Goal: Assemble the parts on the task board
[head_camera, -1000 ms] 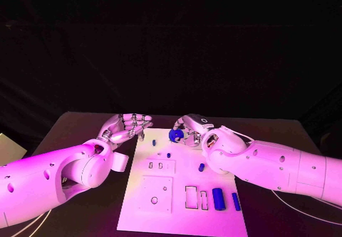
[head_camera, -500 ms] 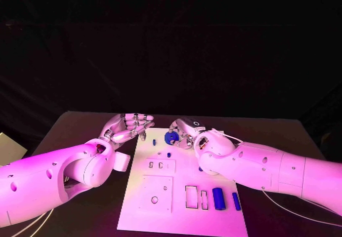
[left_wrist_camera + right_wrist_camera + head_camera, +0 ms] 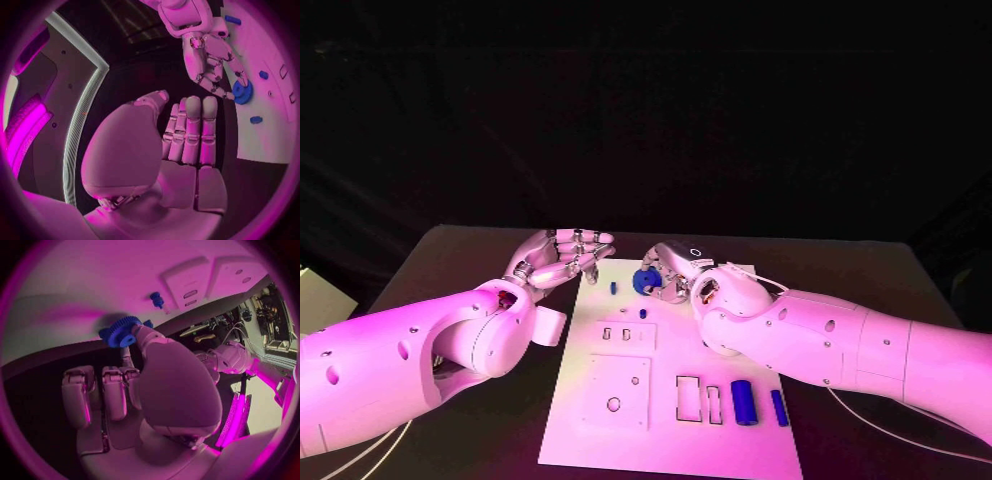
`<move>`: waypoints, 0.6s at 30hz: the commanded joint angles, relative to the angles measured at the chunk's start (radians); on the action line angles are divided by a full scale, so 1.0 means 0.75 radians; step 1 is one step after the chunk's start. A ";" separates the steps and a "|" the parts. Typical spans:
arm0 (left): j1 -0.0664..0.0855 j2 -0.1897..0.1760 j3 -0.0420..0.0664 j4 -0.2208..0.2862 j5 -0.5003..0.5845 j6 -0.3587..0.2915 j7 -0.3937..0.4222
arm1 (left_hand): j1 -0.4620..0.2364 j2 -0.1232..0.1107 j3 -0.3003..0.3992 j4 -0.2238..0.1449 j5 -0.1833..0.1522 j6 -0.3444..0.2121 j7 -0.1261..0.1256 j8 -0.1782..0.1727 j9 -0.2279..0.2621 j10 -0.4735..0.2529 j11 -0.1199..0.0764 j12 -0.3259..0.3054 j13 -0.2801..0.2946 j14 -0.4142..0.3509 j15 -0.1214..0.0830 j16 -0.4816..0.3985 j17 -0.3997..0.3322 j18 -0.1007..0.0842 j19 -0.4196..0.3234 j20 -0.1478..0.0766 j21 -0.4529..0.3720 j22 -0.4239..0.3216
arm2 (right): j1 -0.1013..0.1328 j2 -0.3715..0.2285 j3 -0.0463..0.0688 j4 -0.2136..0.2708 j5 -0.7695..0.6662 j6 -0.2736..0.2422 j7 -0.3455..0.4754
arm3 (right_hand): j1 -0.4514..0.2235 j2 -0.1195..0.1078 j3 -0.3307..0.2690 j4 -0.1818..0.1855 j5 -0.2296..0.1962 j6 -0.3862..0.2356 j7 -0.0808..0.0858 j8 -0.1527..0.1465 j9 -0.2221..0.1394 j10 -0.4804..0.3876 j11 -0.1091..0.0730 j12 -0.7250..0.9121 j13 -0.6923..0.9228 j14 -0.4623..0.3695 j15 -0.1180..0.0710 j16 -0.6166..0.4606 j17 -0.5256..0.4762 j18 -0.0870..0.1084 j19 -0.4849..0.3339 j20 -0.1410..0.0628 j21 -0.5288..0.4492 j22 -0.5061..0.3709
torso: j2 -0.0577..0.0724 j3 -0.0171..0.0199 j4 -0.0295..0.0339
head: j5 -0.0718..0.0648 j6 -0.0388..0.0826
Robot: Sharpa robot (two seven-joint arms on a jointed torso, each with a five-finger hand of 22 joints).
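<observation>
In the head view, we see our right hand (image 3: 678,268) pinching a small blue gear (image 3: 648,281) at its fingertips, over the far end of the task board (image 3: 668,400); a small blue peg (image 3: 613,288) stands on the board just beside the gear, toward our left hand (image 3: 560,258). We judge the right hand alone placed to seat it. The left hand hovers off the board's far corner, fingers loosely curled with nothing in them. In the left wrist view, its fingers (image 3: 190,131) lie together and bare, the gear (image 3: 241,93) beyond their tips. In the right wrist view, the toothed gear (image 3: 121,331) sits clamped at our fingertips, hole showing, a peg (image 3: 156,299) beyond it.
</observation>
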State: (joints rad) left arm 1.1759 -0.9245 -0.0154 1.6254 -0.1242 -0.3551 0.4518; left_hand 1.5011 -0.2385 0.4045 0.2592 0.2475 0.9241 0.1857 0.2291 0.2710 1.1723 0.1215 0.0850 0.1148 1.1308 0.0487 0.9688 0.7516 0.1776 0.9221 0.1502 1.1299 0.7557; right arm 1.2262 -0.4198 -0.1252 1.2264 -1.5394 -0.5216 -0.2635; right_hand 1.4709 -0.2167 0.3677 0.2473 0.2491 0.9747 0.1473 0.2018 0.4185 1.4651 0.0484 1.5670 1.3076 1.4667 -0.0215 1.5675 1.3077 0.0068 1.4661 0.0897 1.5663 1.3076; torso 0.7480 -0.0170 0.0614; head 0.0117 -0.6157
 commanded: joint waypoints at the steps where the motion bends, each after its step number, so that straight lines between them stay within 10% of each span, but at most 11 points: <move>1: 0.002 0.001 0.001 0.003 0.004 0.022 0.007 | -0.003 0.009 0.007 0.003 -0.006 -0.012 0.000 0.003 0.001 -0.009 -0.003 -0.002 0.001 -0.006 -0.001 0.004 -0.001 -0.013 0.007 0.000 0.005 0.001 | -0.007 0.002 -0.004 -0.005 -0.009 0.048 0.004 | -0.015 0.004 0.008 -0.001 -0.007 0.053 -0.030 0.012 0.000 0.141 -0.003 0.005 0.351 0.139 -0.004 0.004 0.351 -0.009 0.140 -0.010 0.006 0.351 | 0.001 0.0009 -0.0032 | 0.004 0.000; 18: 0.002 -0.002 0.001 0.005 0.004 0.022 0.005 | -0.003 0.009 0.007 0.003 -0.006 -0.012 0.000 0.003 0.001 -0.009 -0.003 -0.002 0.001 -0.006 -0.001 0.004 -0.001 -0.013 0.007 0.000 0.005 0.001 | -0.009 0.001 -0.005 -0.006 -0.016 0.048 0.003 | -0.044 -0.015 0.017 -0.002 -0.025 0.037 -0.021 -0.001 -0.005 0.141 0.004 0.005 0.351 0.139 0.002 0.004 0.351 -0.009 0.140 -0.006 0.006 0.351 | 0.001 0.0013 -0.0012 | 0.004 -0.001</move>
State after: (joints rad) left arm 1.1759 -0.9269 -0.0156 1.6264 -0.1241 -0.3547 0.4508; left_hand 1.5011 -0.2385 0.4045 0.2593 0.2475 0.9241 0.1857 0.2291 0.2709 1.1724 0.1215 0.0850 0.1147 1.1308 0.0487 0.9688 0.7517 0.1775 0.9221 0.1502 1.1299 0.7555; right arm 1.2224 -0.4179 -0.1273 1.2193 -1.5407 -0.5110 -0.2628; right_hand 1.4484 -0.2276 0.3757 0.2468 0.2355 0.9813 0.1449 0.2051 0.4131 1.4651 0.0485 1.5670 1.3075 1.4668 -0.0215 1.5675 1.3075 0.0067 1.4661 0.0897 1.5663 1.3074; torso 0.7488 -0.0161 0.0607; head 0.0138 -0.6164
